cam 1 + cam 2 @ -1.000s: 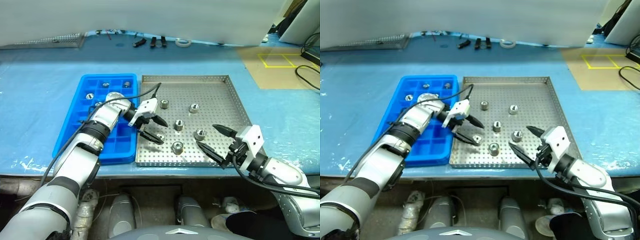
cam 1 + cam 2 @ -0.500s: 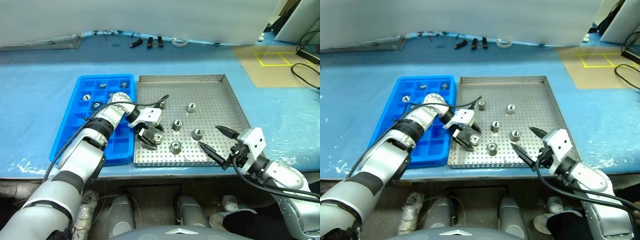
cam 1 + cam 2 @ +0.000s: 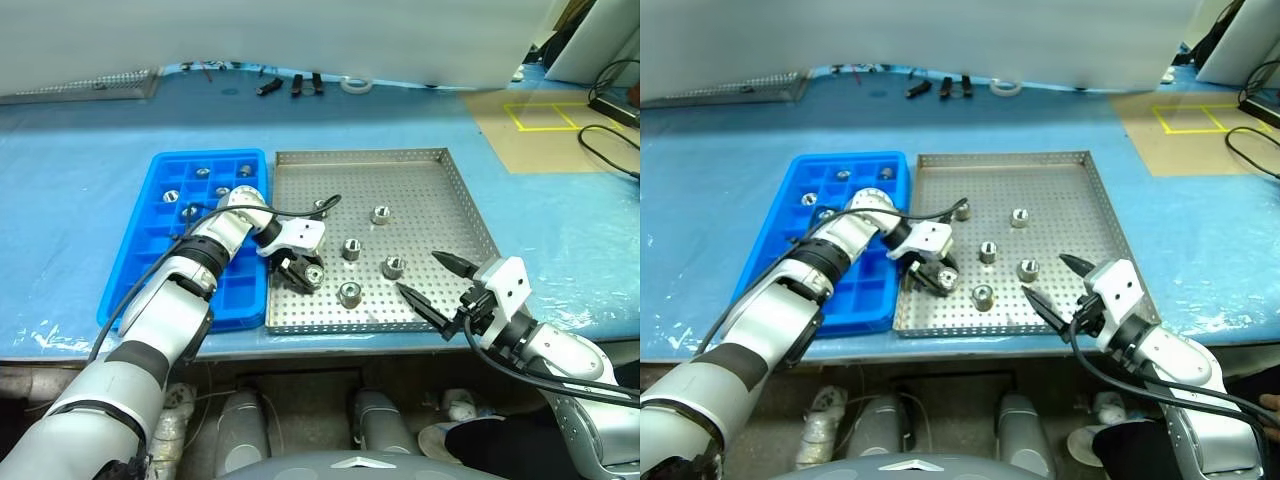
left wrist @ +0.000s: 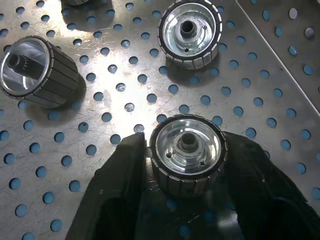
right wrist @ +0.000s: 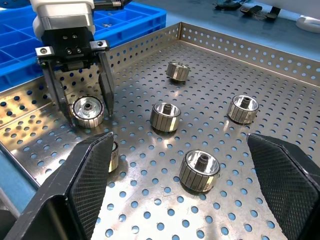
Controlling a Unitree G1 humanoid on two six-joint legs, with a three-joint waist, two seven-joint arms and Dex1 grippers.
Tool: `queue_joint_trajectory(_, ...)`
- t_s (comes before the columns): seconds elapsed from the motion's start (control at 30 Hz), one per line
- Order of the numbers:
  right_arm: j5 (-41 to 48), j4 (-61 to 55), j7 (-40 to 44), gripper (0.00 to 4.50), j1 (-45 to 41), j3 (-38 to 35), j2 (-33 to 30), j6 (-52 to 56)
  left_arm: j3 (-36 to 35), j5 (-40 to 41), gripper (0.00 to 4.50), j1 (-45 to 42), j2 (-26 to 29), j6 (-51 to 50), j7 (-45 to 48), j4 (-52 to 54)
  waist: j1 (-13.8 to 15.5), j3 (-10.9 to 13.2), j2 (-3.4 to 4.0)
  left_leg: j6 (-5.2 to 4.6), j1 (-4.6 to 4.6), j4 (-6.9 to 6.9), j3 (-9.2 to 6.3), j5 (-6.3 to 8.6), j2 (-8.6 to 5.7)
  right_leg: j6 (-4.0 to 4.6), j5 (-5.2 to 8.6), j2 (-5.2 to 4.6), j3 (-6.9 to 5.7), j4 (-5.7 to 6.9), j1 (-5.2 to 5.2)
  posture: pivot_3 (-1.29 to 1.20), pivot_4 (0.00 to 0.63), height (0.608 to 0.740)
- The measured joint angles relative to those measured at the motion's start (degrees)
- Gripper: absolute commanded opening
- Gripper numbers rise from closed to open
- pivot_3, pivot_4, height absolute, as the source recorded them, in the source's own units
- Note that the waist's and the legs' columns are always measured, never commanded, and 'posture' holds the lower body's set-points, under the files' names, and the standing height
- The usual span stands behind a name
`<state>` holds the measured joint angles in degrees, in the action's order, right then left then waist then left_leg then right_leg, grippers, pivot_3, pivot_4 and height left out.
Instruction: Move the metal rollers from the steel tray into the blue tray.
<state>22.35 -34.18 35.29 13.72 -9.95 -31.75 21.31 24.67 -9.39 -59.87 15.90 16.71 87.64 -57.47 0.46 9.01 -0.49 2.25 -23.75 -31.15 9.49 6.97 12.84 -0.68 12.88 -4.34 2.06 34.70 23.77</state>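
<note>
The metal rollers (image 3: pixel 351 249) lie scattered on the steel tray (image 3: pixel 440 190), right of the blue tray (image 3: pixel 160 270). They look hard, dense and slick, best pinched across the ribbed sides. The left gripper (image 5: pixel 85 107), spread a second ago, now pinches one at the near-left; the right gripper (image 3: pixel 432 282) hangs spread

A: What colours did the trays have?
B: The steel tray (image 3: pixel 455 200) was grey, dotted with holes; the blue tray (image 3: pixel 160 260) bright blue.
A: And the metal rollers (image 3: pixel 350 294)?
B: Shiny silver, ribbed sides.
</note>
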Motion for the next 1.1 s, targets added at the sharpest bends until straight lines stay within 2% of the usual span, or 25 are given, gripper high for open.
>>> queue_joint_trajectory(0.13, -0.4, 0.7, 0.1, 4.50, 0.0, 0.0, 0.1, -0.8, -0.2, 0.0, 1.74, 0.3, -0.1, 0.0, 0.3, -0.2, 0.0, 0.0, 0.00, -0.01, 0.00, 0.02, 0.01, 0.01, 0.01, 0.00, 0.00, 0.01, 0.00, -0.01, 0.01, -0.42, 0.150, 0.740)
queue_joint_trajectory(0.5, -0.1, 0.6, 0.4, 4.50, -2.1, 1.2, -0.2, 0.1, -5.6, 7.0, 1.74, 2.8, 0.6, -8.6, 4.0, 4.2, 0.3, 0.0, -0.01, -0.02, -0.01, 0.04, 0.05, 0.01, 0.00, 0.01, 0.00, 0.00, 0.03, -0.01, 0.04, -0.35, 0.150, 0.740)
queue_joint_trajectory(0.67, 2.5, 0.2, 2.2, 4.50, -6.1, 1.2, -2.2, 3.0, -9.0, 9.4, 1.74, 2.8, 2.7, -12.0, 2.7, 8.5, 0.5, 0.0, -0.01, -0.03, 0.00, 0.04, 0.05, 0.02, 0.00, 0.01, 0.00, -0.01, 0.02, 0.00, 0.02, -0.29, 0.150, 0.740)
queue_joint_trajectory(0.77, 4.7, -0.1, 3.6, 4.50, -9.7, 1.6, -3.3, 4.9, -10.9, 11.0, 1.74, 3.7, 4.1, -15.3, 1.5, 12.3, 0.7, 0.0, -0.01, -0.02, -0.01, 0.07, 0.05, 0.01, 0.01, 0.02, 0.00, -0.01, 0.00, 0.00, 0.03, -0.16, 0.150, 0.740)
queue_joint_trajectory(0.9, 5.2, 3.5, 7.2, 4.50, -19.4, 6.0, -4.0, 6.3, -15.5, 14.4, 1.74, 11.3, 7.2, -22.6, -5.0, 25.5, 1.1, 0.0, 0.01, -0.01, -0.01, 0.11, 0.07, 0.00, 0.05, 0.03, 0.01, 0.01, 0.01, 0.05, 0.12, -0.03, 0.150, 0.740)
queue_joint_trajectory(1.1, 4.4, 14.4, 13.8, 4.50, -32.9, 13.0, -1.9, 4.9, -24.4, 17.1, 1.74, 22.4, 10.3, -30.7, -21.5, 41.5, 3.8, 0.1, 0.06, 0.03, -0.19, 0.11, -0.02, -0.02, 0.11, 0.07, 0.03, -0.02, -0.25, 0.06, 0.17, 0.18, 0.150, 0.740)
